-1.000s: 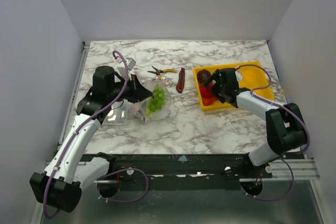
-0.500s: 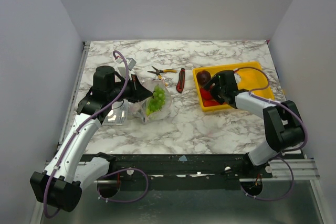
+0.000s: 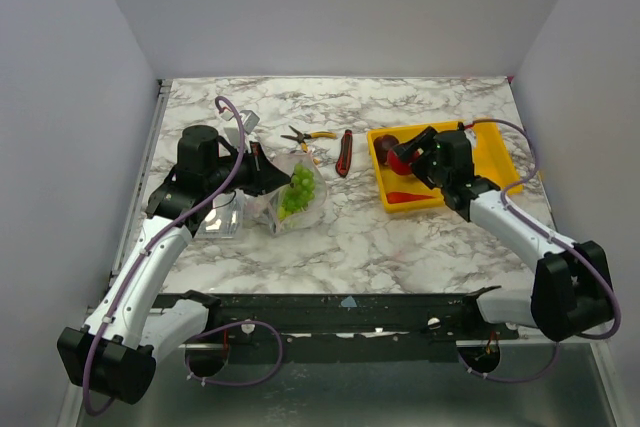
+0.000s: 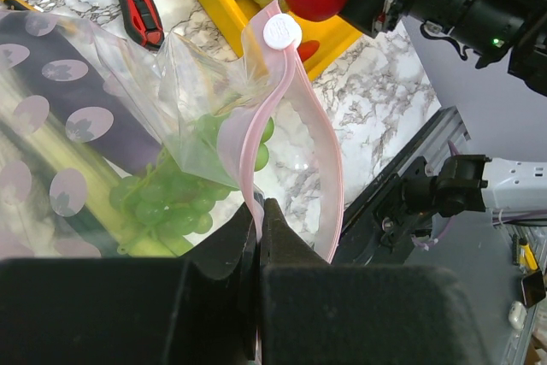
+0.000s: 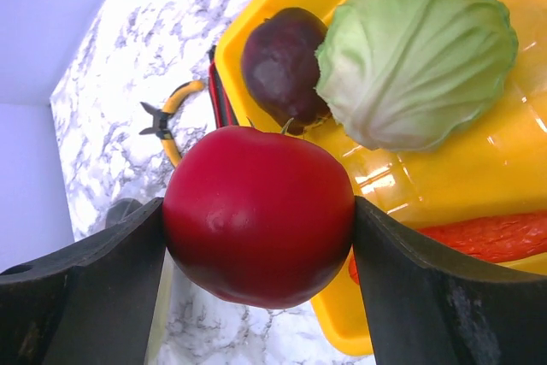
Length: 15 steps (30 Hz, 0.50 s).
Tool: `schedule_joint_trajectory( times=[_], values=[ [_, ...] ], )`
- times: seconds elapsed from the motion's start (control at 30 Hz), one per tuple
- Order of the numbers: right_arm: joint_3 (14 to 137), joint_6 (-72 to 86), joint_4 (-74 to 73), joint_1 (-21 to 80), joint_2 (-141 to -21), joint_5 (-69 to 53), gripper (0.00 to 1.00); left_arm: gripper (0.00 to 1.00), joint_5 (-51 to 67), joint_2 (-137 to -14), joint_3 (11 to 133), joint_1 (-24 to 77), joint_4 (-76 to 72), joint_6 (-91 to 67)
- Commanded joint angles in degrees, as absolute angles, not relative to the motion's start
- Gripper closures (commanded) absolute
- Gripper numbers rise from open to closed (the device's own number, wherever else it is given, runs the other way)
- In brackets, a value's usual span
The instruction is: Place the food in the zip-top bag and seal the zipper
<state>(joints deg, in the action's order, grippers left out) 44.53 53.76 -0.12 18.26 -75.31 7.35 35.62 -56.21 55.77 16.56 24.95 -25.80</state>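
The zip-top bag (image 3: 295,192) lies left of centre with green grapes (image 3: 299,188) inside. My left gripper (image 3: 262,179) is shut on the bag's mouth. In the left wrist view its jaws (image 4: 259,211) pinch the pink zipper strip (image 4: 254,130), and the mouth gapes open. My right gripper (image 3: 408,155) is shut on a round red toy fruit (image 5: 259,215) and holds it above the left end of the yellow tray (image 3: 495,162). In the tray lie a maroon round piece (image 5: 282,61), a leafy green cabbage (image 5: 419,57) and a red chili (image 5: 487,232).
Yellow-handled pliers (image 3: 308,135) and a red-and-black utility knife (image 3: 345,152) lie between the bag and the tray. A rigid clear box (image 3: 222,215) sits under my left arm. White walls close in the marble table on three sides.
My right gripper has lifted out of the tray with the red round fruit in it, and the right arm has swung outward. The left arm and the bag have not moved.
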Motion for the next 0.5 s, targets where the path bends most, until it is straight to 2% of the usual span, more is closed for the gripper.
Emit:
schedule_joint_trajectory(
  times=[0.0, 0.1, 0.3, 0.4, 0.47],
  values=[
    [43.69, 50.04, -2.16, 18.0, -71.28, 6.94, 0.92, 1.0, 37.32, -55.82, 55.72, 16.26, 22.52, -26.09],
    [44.8, 46.88, -0.9, 18.01, -69.74, 1.17, 0.95, 1.0, 37.29, -55.81, 55.72, 16.26, 22.59, -26.1],
    [47.24, 43.66, 8.71, 19.42, -69.32, -18.2, 0.95, 1.0, 37.1, -55.68, 55.8, 16.26, 22.57, -26.06],
    [50.24, 37.96, 10.9, 27.56, -68.71, -20.07, 0.94, 1.0, 36.76, -55.62, 55.81, 16.26, 22.68, -25.93],
    [53.38, 31.14, 9.39, 36.45, -67.63, -15.11, 0.93, 1.0, 36.6, -55.68, 55.81, 16.26, 22.81, -25.84]
  ],
)
